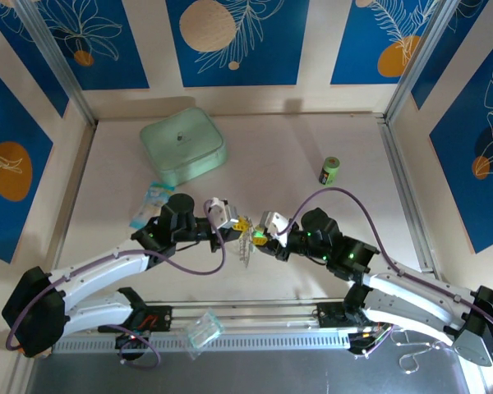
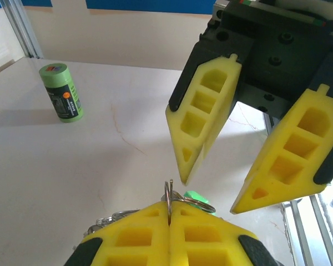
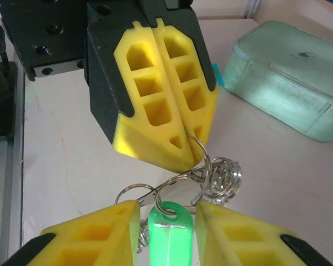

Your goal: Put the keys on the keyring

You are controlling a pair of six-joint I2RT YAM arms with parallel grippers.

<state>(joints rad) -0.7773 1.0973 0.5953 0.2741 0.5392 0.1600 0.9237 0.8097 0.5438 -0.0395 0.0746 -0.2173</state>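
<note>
We can read no writing anywhere. The green can (image 2: 61, 91) carries a label with a multicoloured square and dark small print, too fine for us to make out. The mint-green box (image 3: 288, 77) has a faint mark on its lid that is just as illegible.

The left gripper (image 3: 183, 158) has its jaws clenched on a thin wire loop of the keyring (image 3: 222, 177), whose sparkly coils hang just beside the tips, above the tabletop (image 1: 312, 139). The right gripper (image 3: 166, 208) faces it tip to tip. Its jaws stand apart with the green-headed key (image 3: 170, 235) between them, and we cannot tell whether either pad touches it.

In the top view the two grippers meet near the middle of the tabletop, towards its near edge, with bare surface around them. The box sits near the far edge on the left. The can stands well apart on the right, near the side rail (image 1: 404, 189). A blue-and-white packet (image 1: 148, 203) lies just beside the left arm, and a clear plastic bag (image 1: 204, 330) rests at the near edge.

The left wrist view gives us the can and the spread of the right jaws. The right wrist view gives us the box and the coils.
</note>
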